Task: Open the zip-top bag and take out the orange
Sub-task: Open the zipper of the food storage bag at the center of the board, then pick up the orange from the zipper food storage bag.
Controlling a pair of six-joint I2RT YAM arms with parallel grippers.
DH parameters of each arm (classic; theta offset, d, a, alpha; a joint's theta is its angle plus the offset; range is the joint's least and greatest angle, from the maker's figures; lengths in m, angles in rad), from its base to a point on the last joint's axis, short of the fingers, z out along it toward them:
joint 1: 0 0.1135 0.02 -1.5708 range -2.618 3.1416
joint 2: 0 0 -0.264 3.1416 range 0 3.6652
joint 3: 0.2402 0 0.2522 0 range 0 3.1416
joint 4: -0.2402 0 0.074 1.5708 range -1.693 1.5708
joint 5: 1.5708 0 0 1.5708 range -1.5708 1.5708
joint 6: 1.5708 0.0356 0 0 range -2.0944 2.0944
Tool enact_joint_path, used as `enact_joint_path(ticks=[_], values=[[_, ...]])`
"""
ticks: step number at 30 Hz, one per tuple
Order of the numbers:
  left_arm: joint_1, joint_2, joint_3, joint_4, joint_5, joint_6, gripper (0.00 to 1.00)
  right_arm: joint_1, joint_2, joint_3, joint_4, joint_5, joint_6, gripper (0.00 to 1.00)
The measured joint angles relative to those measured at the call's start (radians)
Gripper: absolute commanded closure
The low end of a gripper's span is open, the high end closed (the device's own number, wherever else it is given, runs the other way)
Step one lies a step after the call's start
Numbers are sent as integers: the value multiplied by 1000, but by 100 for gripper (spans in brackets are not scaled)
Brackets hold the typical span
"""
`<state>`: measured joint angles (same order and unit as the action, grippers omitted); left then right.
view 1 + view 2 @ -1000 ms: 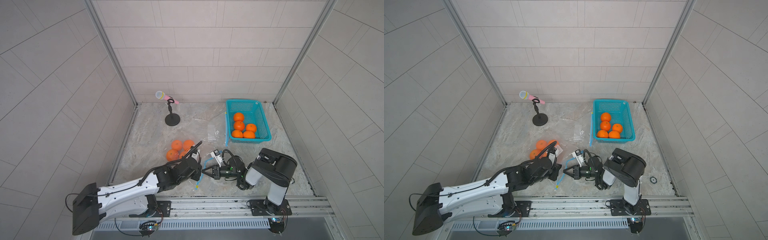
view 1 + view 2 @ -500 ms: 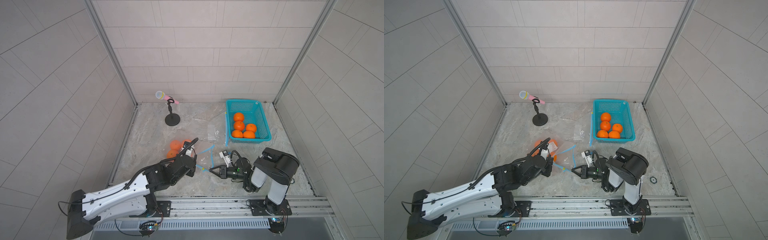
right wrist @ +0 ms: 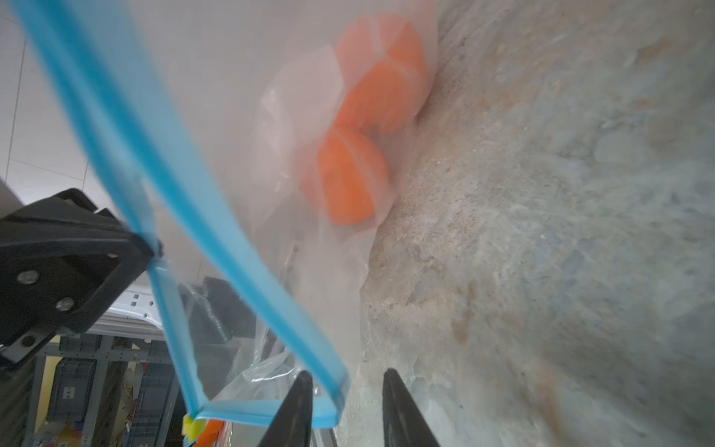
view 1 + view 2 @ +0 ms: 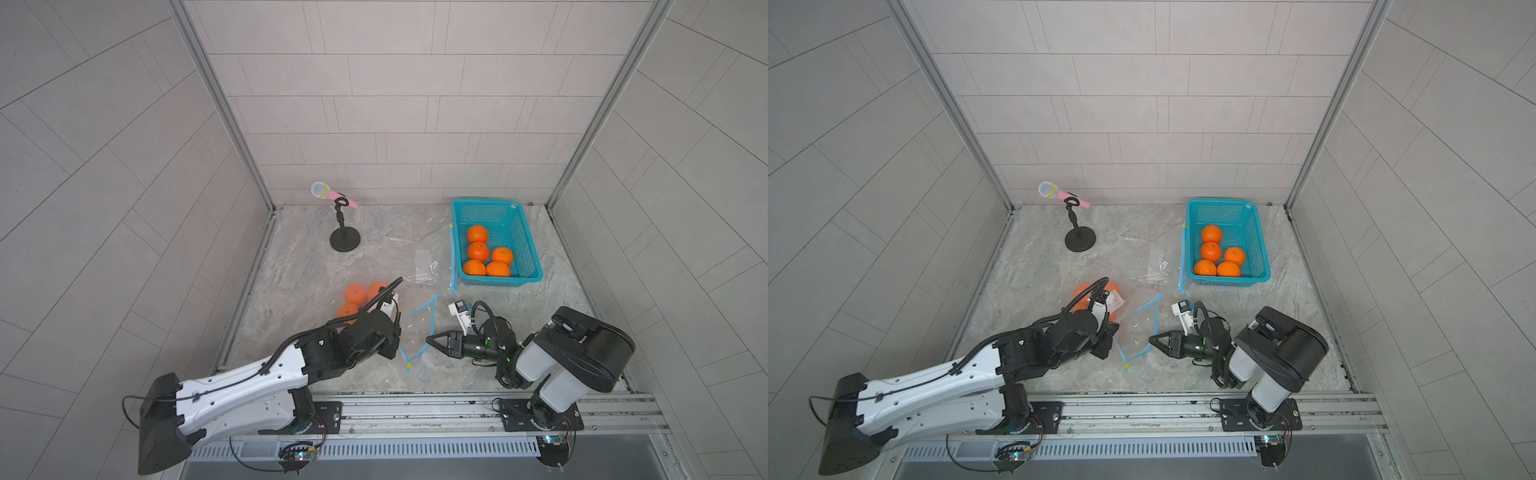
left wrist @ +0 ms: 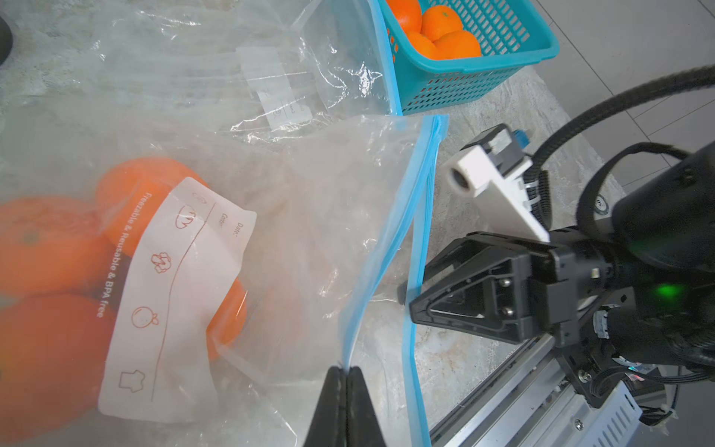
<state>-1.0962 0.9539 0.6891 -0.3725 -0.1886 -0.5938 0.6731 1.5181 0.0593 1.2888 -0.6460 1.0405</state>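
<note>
The left fingers [image 5: 329, 410] pinch one blue lip of the bag [image 5: 294, 216] to hold its mouth open. The right fingers [image 3: 398, 410] stand spread at the opposite lip. The oranges [image 5: 46, 247] lie inside.

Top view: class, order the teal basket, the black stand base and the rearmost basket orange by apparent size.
Largest: teal basket.
Then black stand base.
Smallest: rearmost orange, clearly smaller than the base.
</note>
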Motion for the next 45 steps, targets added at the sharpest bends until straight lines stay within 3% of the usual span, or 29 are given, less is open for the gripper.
enact_joint_path(ticks=[2, 4, 6, 7, 8, 10, 12, 14, 17, 19, 22, 24, 25, 29, 34, 39, 45], values=[[0, 8, 0, 15, -7, 3, 100, 16, -158, -5, -138, 34, -35, 41], [0, 14, 0, 35, -18, 8, 100, 72, -387, 25, -392, 119, -105, 31], [0, 23, 0, 50, -27, 13, 100, 178, -649, 95, -691, 254, -187, 15], [0, 29, 1, 55, -29, 16, 100, 215, -747, 119, -774, 303, -216, 4], [0, 36, 3, 58, -28, 19, 100, 246, -855, 139, -854, 351, -252, 0], [0, 53, 8, 67, -19, 23, 100, 264, -1024, 161, -967, 427, -329, 0], [0, 66, 17, 70, -5, 26, 100, 263, -1074, 185, -1048, 482, -387, 0], [0, 70, 28, 69, 8, 27, 100, 262, -1026, 197, -1085, 492, -429, 0], [0, 69, 46, 68, 15, 27, 100, 262, -842, 233, -1098, 453, -487, 0], [0, 61, 48, 68, 14, 28, 100, 262, -726, 251, -1079, 430, -510, 9], [0, 50, 50, 63, 15, 31, 100, 263, -626, 260, -1059, 401, -542, 35], [0, 50, 57, 58, 21, 34, 100, 265, -595, 274, -1052, 386, -563, 65], [0, 50, 59, 58, 26, 35, 100, 265, -586, 285, -1050, 379, -567, 71], [0, 58, 61, 58, 47, 37, 100, 265, -550, 323, -1007, 353, -578, 71], [1, 71, 62, 60, 62, 37, 100, 267, -393, 368, -907, 312, -592, 63], [1, 55, 86, 51, 58, 42, 100, 267, -217, 394, -764, 289, -606, 42], [6, 37, 156, 21, 35, 51, 100, 260, -19, 515, -629, 271, -624, 32]])
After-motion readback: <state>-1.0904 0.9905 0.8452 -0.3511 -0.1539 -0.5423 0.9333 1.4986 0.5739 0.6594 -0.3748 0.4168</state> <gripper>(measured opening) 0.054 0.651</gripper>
